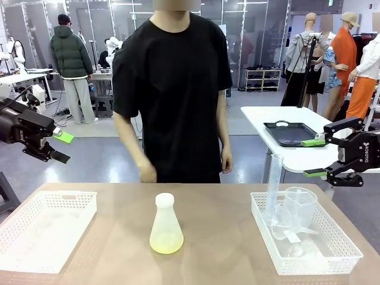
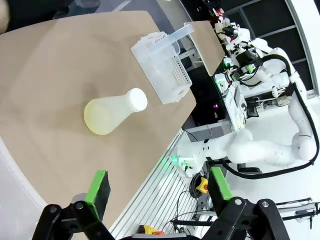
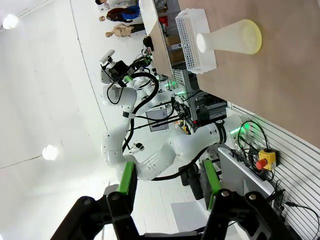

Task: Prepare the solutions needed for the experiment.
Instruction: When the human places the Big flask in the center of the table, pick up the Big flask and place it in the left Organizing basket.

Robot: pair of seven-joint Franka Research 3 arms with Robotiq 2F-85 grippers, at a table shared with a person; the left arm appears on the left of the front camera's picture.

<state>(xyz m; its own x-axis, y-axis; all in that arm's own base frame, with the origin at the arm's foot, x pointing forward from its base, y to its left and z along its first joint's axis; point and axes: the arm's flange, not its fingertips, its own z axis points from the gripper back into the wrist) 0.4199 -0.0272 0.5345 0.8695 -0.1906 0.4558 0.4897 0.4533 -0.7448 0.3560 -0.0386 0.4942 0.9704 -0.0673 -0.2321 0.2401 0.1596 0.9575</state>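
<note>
A whitish translucent conical flask [image 1: 166, 225] with a small white round cap stands upright at the middle of the brown table [image 1: 219, 249]. A little pale yellow-green solution [image 1: 166, 242] lies in its bottom. My left gripper [image 1: 61, 148] hangs open in the air beyond the table's far left corner, holding nothing. My right gripper [image 1: 313, 158] is open and empty above the table's far right corner. The left wrist view has the flask [image 2: 115, 112] far ahead of my open gripper [image 2: 159, 186]. From the right wrist, the flask [image 3: 232, 37] sits far beyond my open gripper [image 3: 169, 179].
A white mesh basket [image 1: 65, 196] sits at the table's left. Another basket [image 1: 332, 261] on the right holds a tall measuring cylinder [image 1: 274, 181], a clear beaker [image 1: 300, 205] and other clear labware. A person in a black shirt [image 1: 172, 89] stands at the far edge, hands down.
</note>
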